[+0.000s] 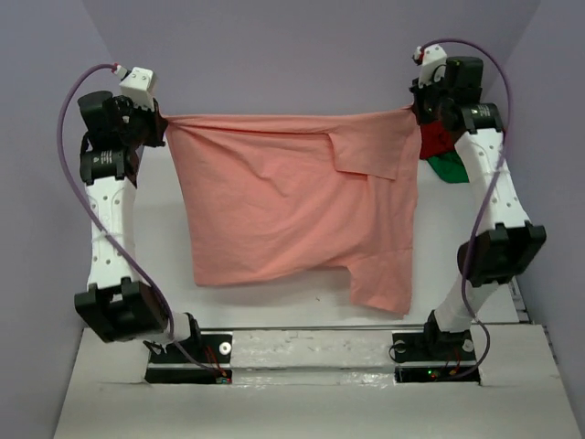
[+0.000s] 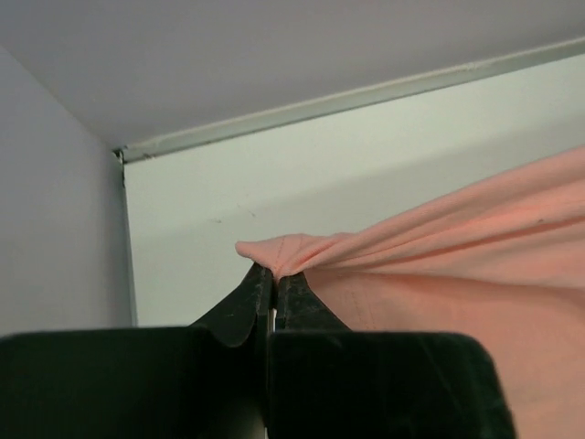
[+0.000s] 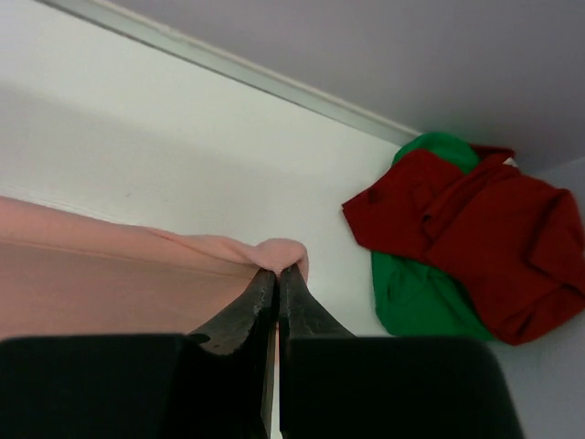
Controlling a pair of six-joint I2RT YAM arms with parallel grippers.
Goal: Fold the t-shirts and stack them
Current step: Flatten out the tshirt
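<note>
From above, a soft salmon-pink cloth t-shirt (image 1: 283,201) is seen stretched between the two arms over the white table (image 1: 160,247), with one sleeve hanging lowest. In the wrist views the left gripper (image 2: 272,274) is shown clamped shut on one bunched top corner and the right gripper (image 3: 277,274) on the other. A crumpled dark red shirt (image 3: 475,219) lying over a bright green shirt (image 3: 416,297) is shown fully only by the right wrist view; from above both are largely hidden behind the right arm.

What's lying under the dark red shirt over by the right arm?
The bright green shirt lies under the dark red shirt, showing at its top and lower left. The rest of it is covered.
</note>
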